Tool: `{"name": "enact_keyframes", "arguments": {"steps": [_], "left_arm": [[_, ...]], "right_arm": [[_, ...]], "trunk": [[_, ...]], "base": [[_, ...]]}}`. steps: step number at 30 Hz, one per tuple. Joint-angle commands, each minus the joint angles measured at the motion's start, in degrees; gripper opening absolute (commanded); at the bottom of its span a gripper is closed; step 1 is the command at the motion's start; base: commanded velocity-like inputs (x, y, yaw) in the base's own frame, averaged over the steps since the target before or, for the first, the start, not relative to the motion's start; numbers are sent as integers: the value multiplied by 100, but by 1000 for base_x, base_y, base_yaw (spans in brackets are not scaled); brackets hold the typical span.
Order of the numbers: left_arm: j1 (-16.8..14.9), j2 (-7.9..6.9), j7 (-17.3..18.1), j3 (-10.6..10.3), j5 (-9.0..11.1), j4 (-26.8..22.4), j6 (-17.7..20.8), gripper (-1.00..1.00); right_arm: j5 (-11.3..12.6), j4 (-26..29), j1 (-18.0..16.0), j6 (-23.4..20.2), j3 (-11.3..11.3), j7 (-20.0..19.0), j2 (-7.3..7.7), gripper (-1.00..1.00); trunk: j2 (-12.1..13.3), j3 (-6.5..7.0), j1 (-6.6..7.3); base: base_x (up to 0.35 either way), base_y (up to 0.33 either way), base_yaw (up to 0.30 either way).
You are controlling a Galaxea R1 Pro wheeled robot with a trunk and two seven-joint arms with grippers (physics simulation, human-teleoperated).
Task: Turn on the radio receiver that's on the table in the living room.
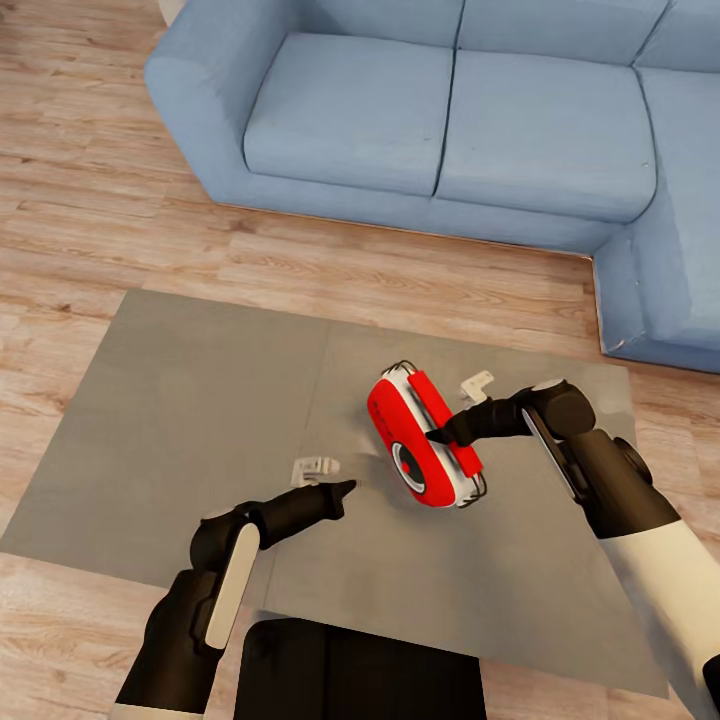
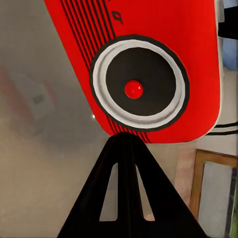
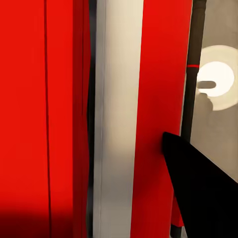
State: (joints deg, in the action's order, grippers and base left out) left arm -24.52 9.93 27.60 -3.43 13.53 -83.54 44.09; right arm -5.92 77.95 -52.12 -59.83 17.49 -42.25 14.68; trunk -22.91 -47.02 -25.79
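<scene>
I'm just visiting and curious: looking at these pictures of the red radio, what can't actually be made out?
- Head view: the far side of the radio receiver is turned away, and the right tool covers part of its edge.
- Right wrist view: so close that the radio's red and white bands run off the edges; the tool's contact is unclear.
- Left wrist view: the left tool hides the table below; the radio's top is cut off.

Both arms reach forward over the worktop (image 1: 180, 400), black forearms bent at the elbow. The left pincer (image 1: 343, 490) points ahead and to the right, its two fingers pressed together into one dark tip; in the left wrist view the fingers (image 2: 126, 163) meet at a closed point. The right arm comes in from the right side, its wrist turned inward. The right pincer (image 1: 438, 436) is drawn to a narrow tip touching the radio (image 1: 425, 440); whether its fingers are parted cannot be told.
</scene>
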Motion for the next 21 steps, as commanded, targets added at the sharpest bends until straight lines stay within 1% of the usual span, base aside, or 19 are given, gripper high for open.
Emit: {"name": "enact_keyframes", "arguments": {"steps": [1, 15, 17, 18, 19, 20, 21], "left_arm": [[0, 0, 3, 0, 0, 2, -2, -100], [0, 7, 7, 0, 4, 1, -3, -100], [-11, 7, -3, -79, 12, 12, -5, -100], [-23, 7, -5, -170, 14, 15, -5, -100], [-44, 7, -7, -281, 20, 16, -5, -100], [-101, 7, -17, -490, 98, 19, -5, -100], [-127, 7, -20, -558, 158, 20, -2, -100]], "right_arm": [[55, 1, 0, -17, 1, -1, 0, -100], [58, 4, 0, -17, 9, -37, -9, -100], [76, 6, 0, -17, 9, -42, -9, -100], [84, 6, 0, -17, 9, -43, -9, -100], [90, 4, 0, -17, 9, -46, -9, -100], [101, 2, 0, -17, 9, -51, -9, -100], [103, 2, 0, -17, 9, -53, -9, -100]], "trunk": [[0, 0, 0], [0, 0, 0], [0, 0, 0], [0, 0, 0], [0, 0, 0], [0, 0, 0], [0, 0, 0]], "base": [[0, 0, 0], [0, 0, 0], [0, 0, 0], [0, 0, 0], [0, 0, 0], [0, 0, 0], [0, 0, 0]]}}
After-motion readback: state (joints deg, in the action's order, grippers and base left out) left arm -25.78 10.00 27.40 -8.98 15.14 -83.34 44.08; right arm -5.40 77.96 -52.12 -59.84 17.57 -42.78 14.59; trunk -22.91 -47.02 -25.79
